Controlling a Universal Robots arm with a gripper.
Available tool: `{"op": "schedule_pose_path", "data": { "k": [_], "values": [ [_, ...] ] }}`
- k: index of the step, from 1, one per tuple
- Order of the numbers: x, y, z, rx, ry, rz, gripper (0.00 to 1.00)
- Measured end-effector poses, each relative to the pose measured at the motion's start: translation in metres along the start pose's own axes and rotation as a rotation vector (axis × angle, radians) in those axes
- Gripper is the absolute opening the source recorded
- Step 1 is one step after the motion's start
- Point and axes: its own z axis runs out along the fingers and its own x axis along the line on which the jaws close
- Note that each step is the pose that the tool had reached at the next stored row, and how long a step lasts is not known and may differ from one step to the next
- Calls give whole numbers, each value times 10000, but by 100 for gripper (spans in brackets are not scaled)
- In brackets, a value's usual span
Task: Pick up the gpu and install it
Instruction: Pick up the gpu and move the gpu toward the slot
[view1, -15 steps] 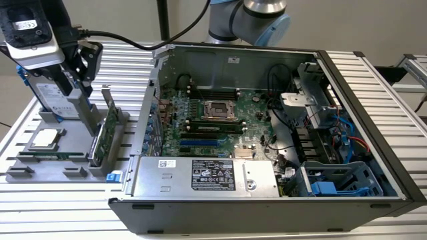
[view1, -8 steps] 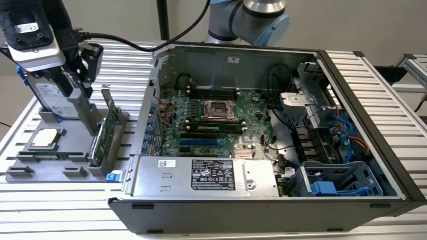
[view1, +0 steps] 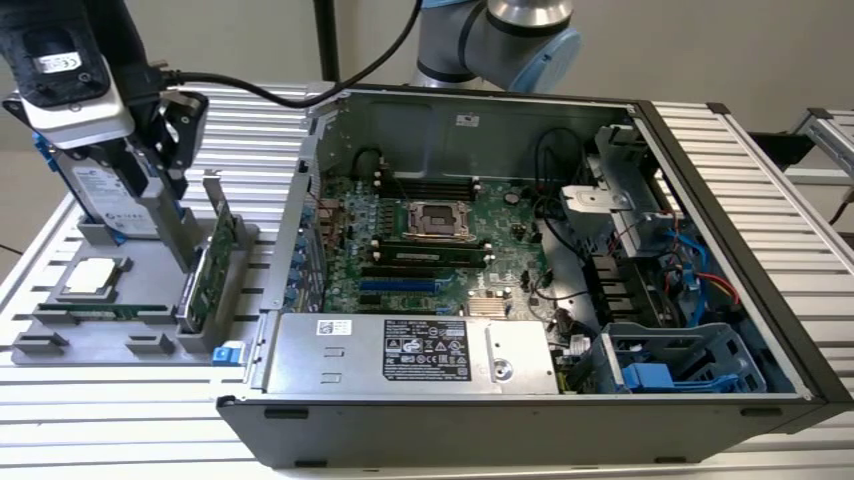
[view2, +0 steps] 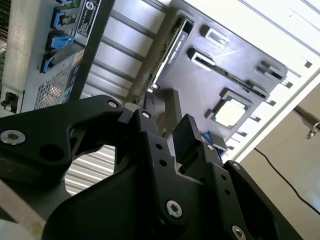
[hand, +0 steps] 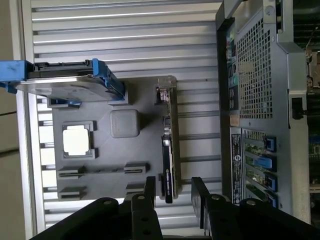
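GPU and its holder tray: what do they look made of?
GPU: green circuit board, likely fibreglass laminate; bright silver end bracket looks like sheet metal. Holder tray: uniform matte grey with moulded slots, probably plastic.

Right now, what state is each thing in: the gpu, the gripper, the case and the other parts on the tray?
gpu: standing on edge in the gray tray, not yet lifted.
gripper: open, lined up over the gpu.
computer case: lying open, motherboard exposed.
hard drive: upright in the tray.
processor chip: flat in its tray pocket.
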Motion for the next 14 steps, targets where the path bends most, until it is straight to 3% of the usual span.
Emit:
{"op": "schedule_pose_path", "data": {
  "k": [14],
  "values": [
    [1, -4, 71, 1, 0, 0, 100]
  ]
}}
